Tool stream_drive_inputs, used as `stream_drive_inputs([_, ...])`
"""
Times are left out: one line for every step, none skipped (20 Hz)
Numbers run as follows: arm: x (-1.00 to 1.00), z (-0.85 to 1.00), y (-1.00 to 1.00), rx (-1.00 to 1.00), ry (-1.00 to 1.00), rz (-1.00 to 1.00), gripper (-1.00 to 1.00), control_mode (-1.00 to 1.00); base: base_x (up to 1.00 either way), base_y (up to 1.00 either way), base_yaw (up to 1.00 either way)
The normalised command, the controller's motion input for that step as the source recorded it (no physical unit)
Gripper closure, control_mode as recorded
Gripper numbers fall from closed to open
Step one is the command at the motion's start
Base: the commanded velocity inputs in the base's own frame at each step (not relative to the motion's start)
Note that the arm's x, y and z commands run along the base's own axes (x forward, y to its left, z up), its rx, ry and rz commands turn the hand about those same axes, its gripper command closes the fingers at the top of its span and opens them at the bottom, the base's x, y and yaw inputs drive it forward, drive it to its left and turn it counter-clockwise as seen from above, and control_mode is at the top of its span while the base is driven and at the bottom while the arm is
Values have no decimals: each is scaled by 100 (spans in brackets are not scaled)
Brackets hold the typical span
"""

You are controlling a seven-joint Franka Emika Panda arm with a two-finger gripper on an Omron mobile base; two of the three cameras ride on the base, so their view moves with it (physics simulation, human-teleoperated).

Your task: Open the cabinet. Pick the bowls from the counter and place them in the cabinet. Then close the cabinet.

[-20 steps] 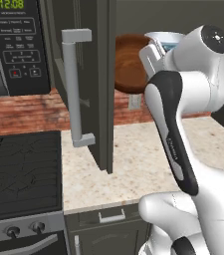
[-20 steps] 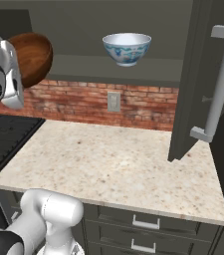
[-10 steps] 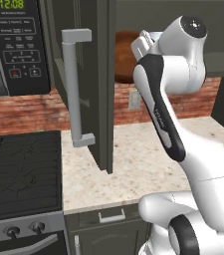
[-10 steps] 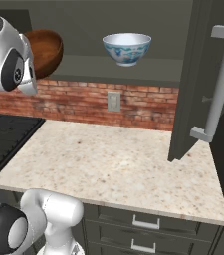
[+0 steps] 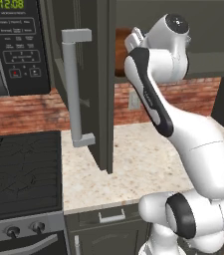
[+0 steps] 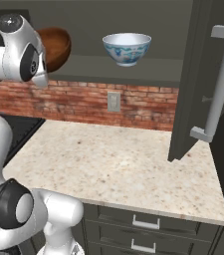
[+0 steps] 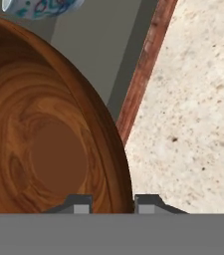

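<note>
Wide glossy brown wooden bowl [image 7: 49,149] up at the dark grey-green wall cabinet [image 6: 183,74] shelf, rim pinched in nearly closed jaws. Stiff, prob. light, slick finish; rim grip best.

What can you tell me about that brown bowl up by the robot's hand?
The brown bowl is round, glossy and wood-grained, with a flat darker centre. It is tilted steeply, its inside facing the hand camera, at the open cabinet's shelf level, left of the white bowl. The gripper pinches its rim, one fingertip inside and one outside.
</note>
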Motion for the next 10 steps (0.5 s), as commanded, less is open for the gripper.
stream_drive_inputs([78,0,0,0,0,0,100,-100,0,0,0])
stream_drive_inputs([79,0,0,0,0,0,100,-100,0,0,0])
stream_drive_inputs([79,0,0,0,0,0,100,-100,0,0,0])
stream_drive_inputs([76,0,0,0,0,0,100,-100,0,0,0])
stream_drive_inputs([74,0,0,0,0,0,100,-100,0,0,0])
stream_drive_inputs([72,0,0,0,0,0,100,-100,0,0,0])
stream_drive_inputs([66,0,0,0,0,0,100,-100,0,0,0])
stream_drive_inputs([61,0,0,0,0,0,100,-100,0,0,0])
stream_drive_inputs([64,0,0,0,0,0,100,-100,0,0,0])
stream_drive_inputs([66,0,0,0,0,0,100,-100,0,0,0])
